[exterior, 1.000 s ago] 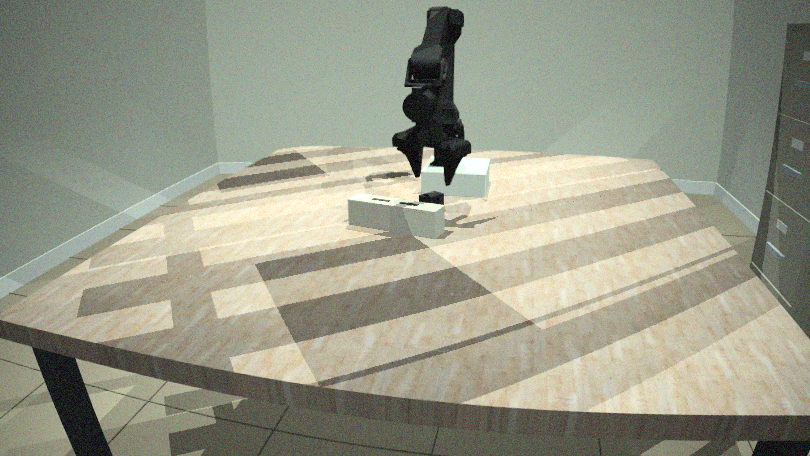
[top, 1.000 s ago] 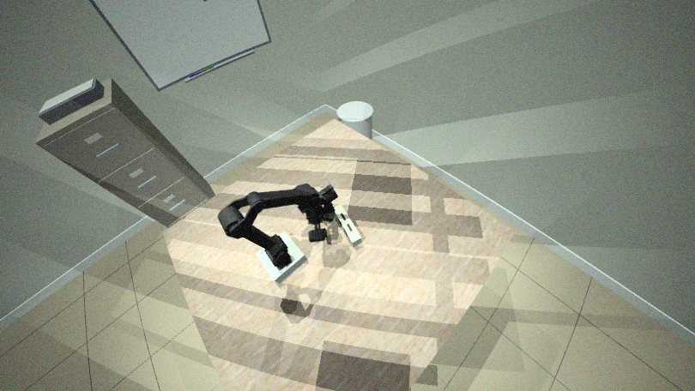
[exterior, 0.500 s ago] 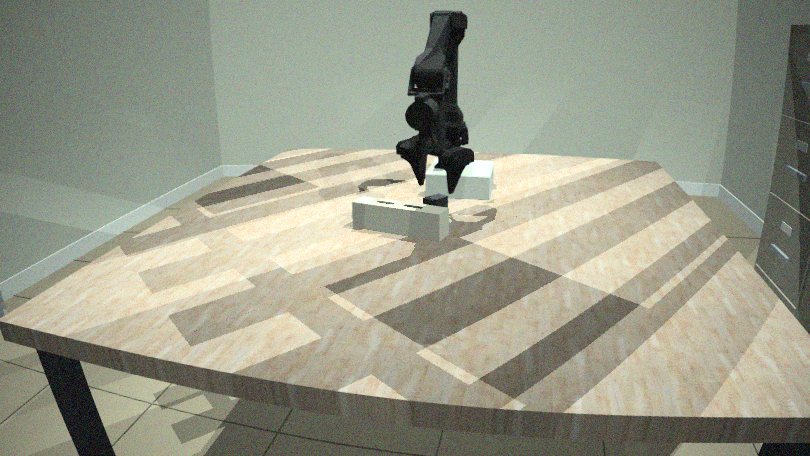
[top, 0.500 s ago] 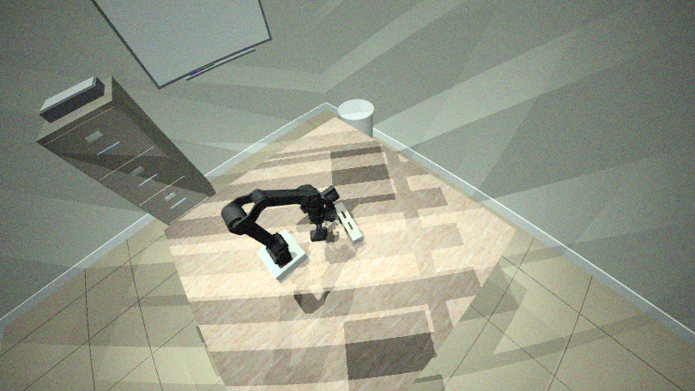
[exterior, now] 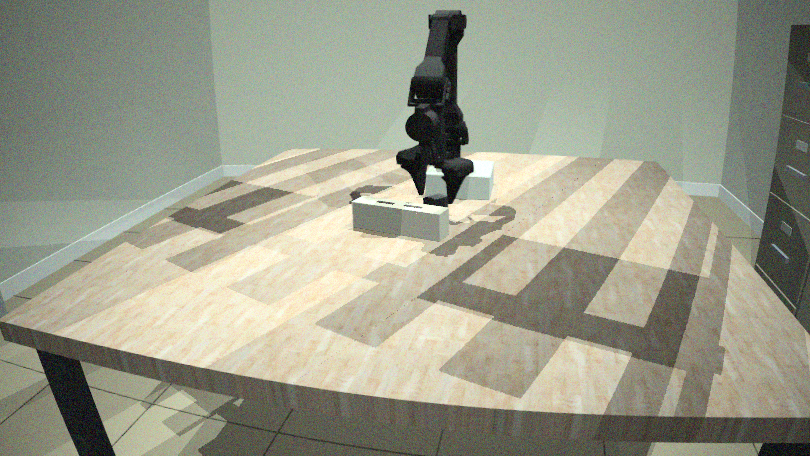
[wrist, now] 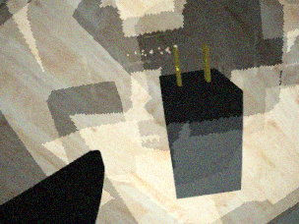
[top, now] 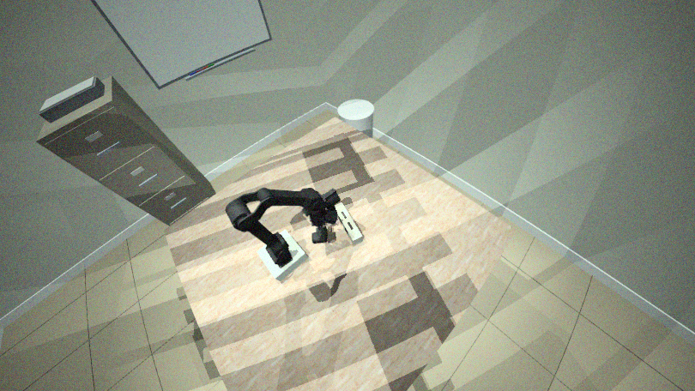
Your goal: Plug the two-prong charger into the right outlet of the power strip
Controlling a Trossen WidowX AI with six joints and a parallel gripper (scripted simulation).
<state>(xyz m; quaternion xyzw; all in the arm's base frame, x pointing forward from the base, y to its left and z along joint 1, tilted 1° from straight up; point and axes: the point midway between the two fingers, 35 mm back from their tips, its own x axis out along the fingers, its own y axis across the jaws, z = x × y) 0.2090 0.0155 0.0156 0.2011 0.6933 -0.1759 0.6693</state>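
Note:
The black two-prong charger [exterior: 435, 200] [wrist: 207, 152] is on the table behind the power strip in the exterior view, near the strip's right end there. The wrist view shows its two brass prongs at the top of the image, touching nothing. The pale power strip [top: 355, 233] [exterior: 396, 220] has two dark outlets on top, both free. My gripper [exterior: 435, 194] is open and empty, its fingertips low over the charger. In the wrist view one dark finger shows at the lower left, apart from the charger. The other finger is out of that view. The top view hides the charger under the arm.
The white base block [top: 297, 253] [exterior: 480, 184] of the arm stands behind the charger in the exterior view. The wooden table [top: 272, 334] [exterior: 255, 339] carries patchy shadows. A drawer cabinet [top: 126, 159], a whiteboard [top: 194, 28] and a white bin [top: 355, 111] stand beyond the table.

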